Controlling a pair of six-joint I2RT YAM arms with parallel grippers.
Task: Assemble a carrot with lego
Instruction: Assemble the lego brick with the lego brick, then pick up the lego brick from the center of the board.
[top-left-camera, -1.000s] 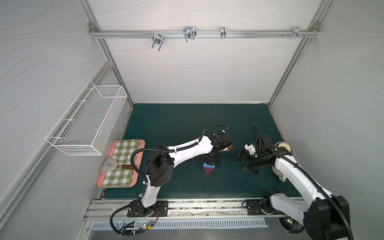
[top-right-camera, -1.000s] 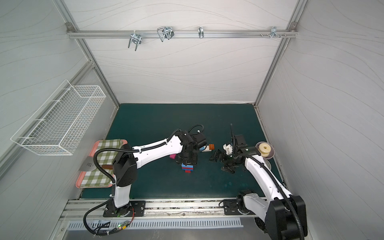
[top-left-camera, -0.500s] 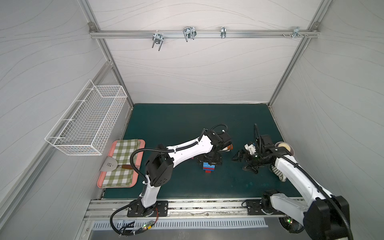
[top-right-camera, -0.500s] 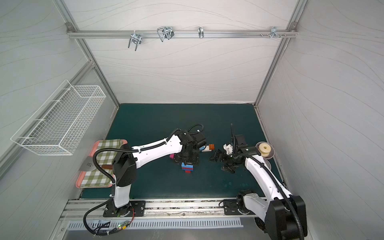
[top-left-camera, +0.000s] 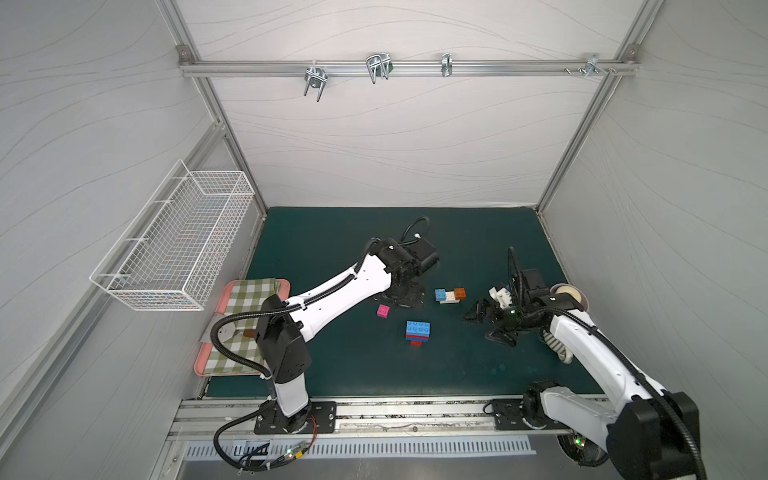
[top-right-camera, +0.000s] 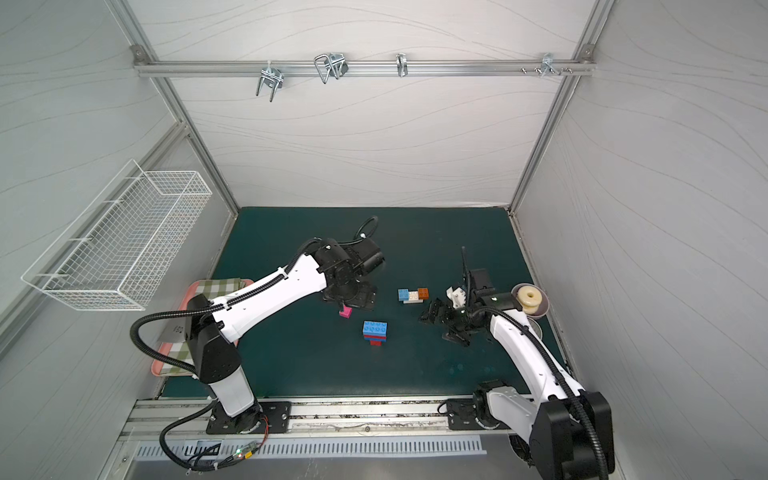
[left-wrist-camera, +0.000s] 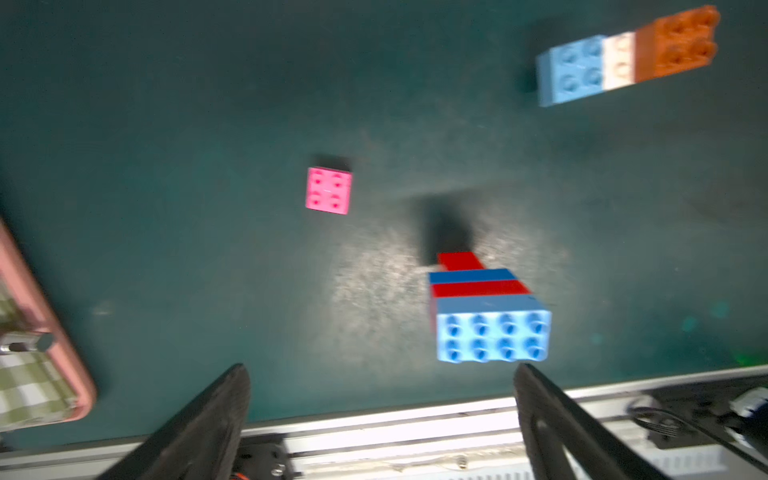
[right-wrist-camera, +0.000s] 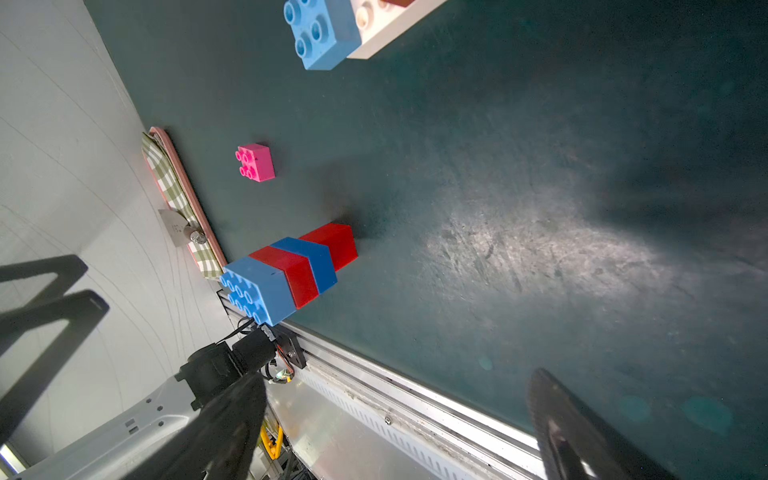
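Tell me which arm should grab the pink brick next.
Left. The left gripper is open and hangs close by the pink brick. The right gripper, also open, sits beyond the blue-and-red stack, nearer the light-blue, white and orange piece.

The right wrist view's edge crops what seems an orange brick (right-wrist-camera: 399, 2); the pink brick (left-wrist-camera: 328, 190) is fairly sharp.

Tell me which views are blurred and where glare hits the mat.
Left wrist view: smeared all over, the pink brick and the brick stack soft-edged, pale glare beside the stack. Right wrist view: stack sharp, a bright glare patch on the mat, near fingers out of focus. Both top views: sharp, evenly lit.
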